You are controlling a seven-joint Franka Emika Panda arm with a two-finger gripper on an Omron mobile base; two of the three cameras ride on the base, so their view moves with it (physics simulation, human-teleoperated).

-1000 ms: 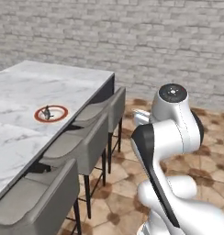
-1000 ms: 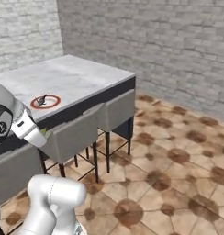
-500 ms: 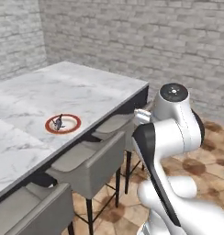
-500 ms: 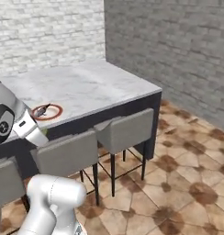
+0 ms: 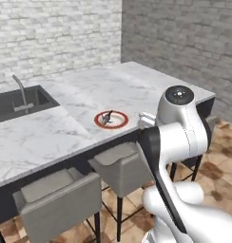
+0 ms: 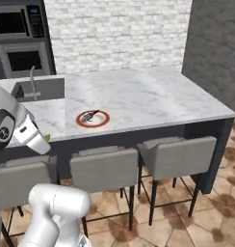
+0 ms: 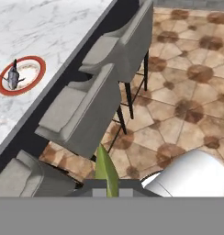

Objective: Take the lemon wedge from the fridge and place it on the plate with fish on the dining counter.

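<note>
Both base views look forward and down from behind the arm, left and right, sharing the marble tabletop (image 5: pixel 137 85), plate (image 5: pixel 111 119) and stools (image 6: pixel 105 166); the hand view looks steeply down over them

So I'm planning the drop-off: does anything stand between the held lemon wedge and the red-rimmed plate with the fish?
The grey stools and the counter's edge lie between the yellow-green lemon wedge in the gripper and the red-rimmed white plate. The white marble counter around the plate is bare.
</note>
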